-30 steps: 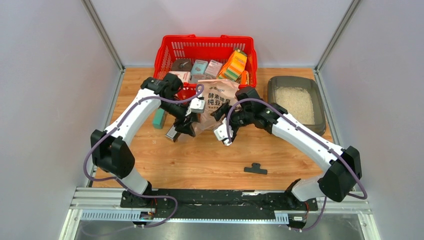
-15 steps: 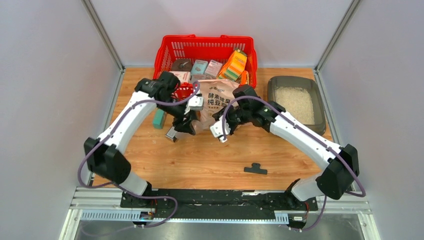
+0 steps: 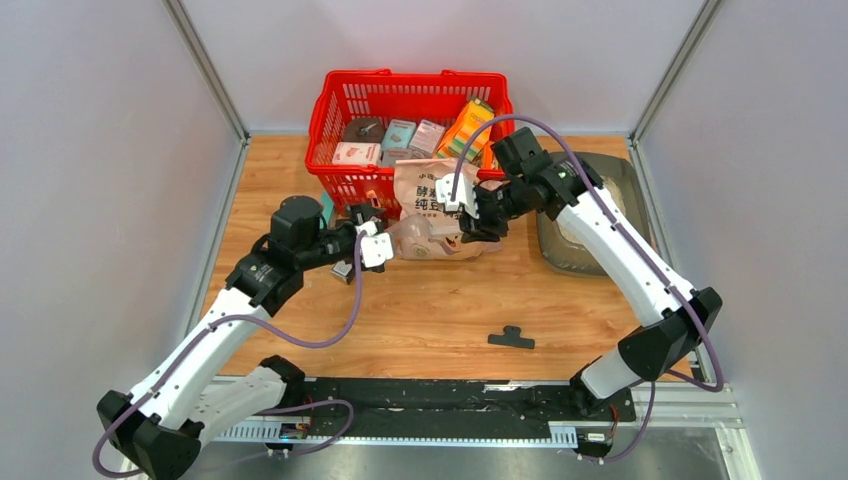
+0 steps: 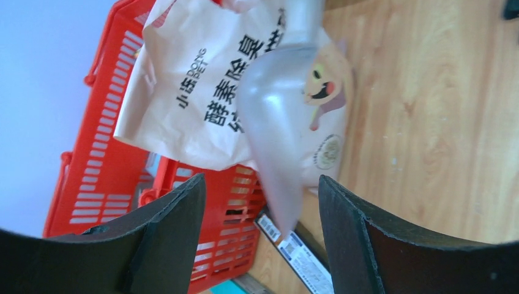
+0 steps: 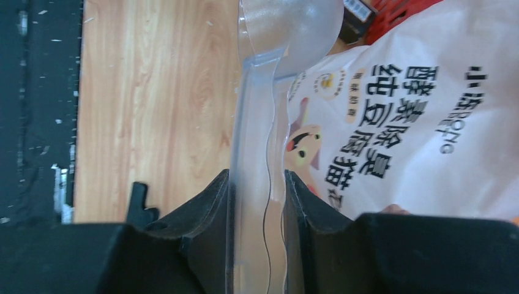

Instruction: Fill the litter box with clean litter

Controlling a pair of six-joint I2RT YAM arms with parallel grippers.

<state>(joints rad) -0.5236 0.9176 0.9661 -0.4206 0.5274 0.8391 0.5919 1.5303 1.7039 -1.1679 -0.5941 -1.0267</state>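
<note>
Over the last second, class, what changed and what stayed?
The left arm lifted and turned its hand; the left end effector is open, facing the bag. The right end effector, shut on the clear scoop, turned and shifted a little. Basket and litter box stayed put.

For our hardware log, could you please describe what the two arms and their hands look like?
The left arm and right arm share smooth white tubular links, chunky black joints and a loose purple cable along each. The left hand and right hand each have a white body and two matte black wedge-shaped fingers. A small label shows on a black joint of the left arm.
</note>
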